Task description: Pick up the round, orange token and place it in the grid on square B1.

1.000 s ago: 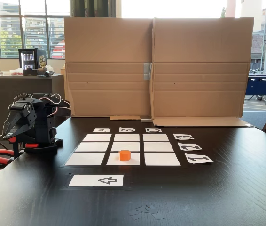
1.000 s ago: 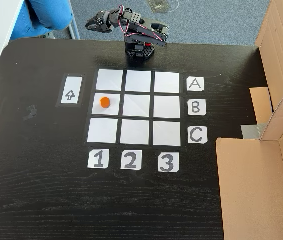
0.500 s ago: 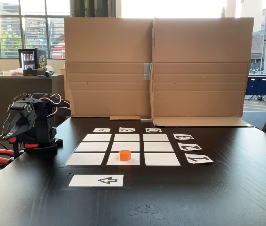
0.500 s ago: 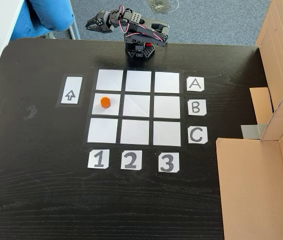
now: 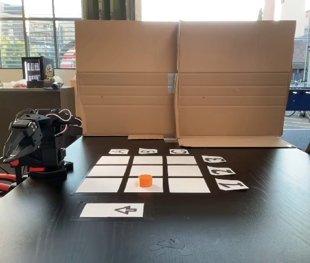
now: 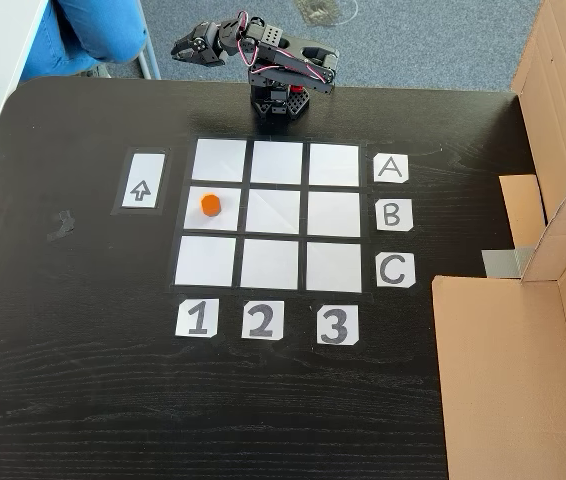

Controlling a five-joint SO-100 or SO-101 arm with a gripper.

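fixed view: token point(image 6: 211, 204) sits on square B1 point(image 6: 225, 217) of grid point(image 6: 277, 215)
claw point(image 6: 185, 46): folded by arm base, well apart from token, closed

This looks like an office or shared workspace used for a robot trial. A small arm point(image 5: 37, 145) is mounted at the edge of a dark wood-grain surface point(image 5: 264, 219), at 9 o'clock in a fixed view. Flattened cardboard point(image 5: 182, 82) stands as a makeshift screen at 12 o'clock. Behind it are large windows point(image 5: 26, 33) facing city buildings, a long counter point(image 5: 18, 98) carrying a small display fridge point(image 5: 36, 70), and a football table point(image 5: 307, 98) at 3 o'clock. The other fixed view shows grey-blue carpet point(image 6: 433, 40) at 12 o'clock and paper cards point(image 6: 391, 168) with letters and numbers taped down.
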